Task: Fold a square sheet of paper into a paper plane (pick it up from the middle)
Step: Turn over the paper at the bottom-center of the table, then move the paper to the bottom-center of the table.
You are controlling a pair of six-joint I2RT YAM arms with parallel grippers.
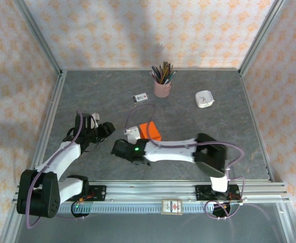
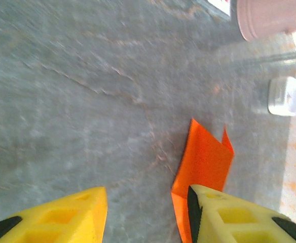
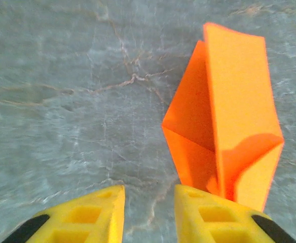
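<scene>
Right hand (image 3: 149, 196) hangs released, nothing between its fingers; left hand (image 2: 147, 195) is spread and empty too. Paper (image 3: 239, 101) lies half-folded on the table (image 1: 87, 91), flaps springing up, just beside both. Folding looks midway; next, I judge, press and crease those flaps. Pencil cup (image 1: 162, 87), card (image 1: 140, 96) and dish (image 1: 205, 98) stand well clear behind.

Pink pencil cup (image 1: 162, 87), white dish (image 1: 205, 99), sm. printed card (image 1: 140, 96) on grey table (image 1: 87, 91)
</scene>
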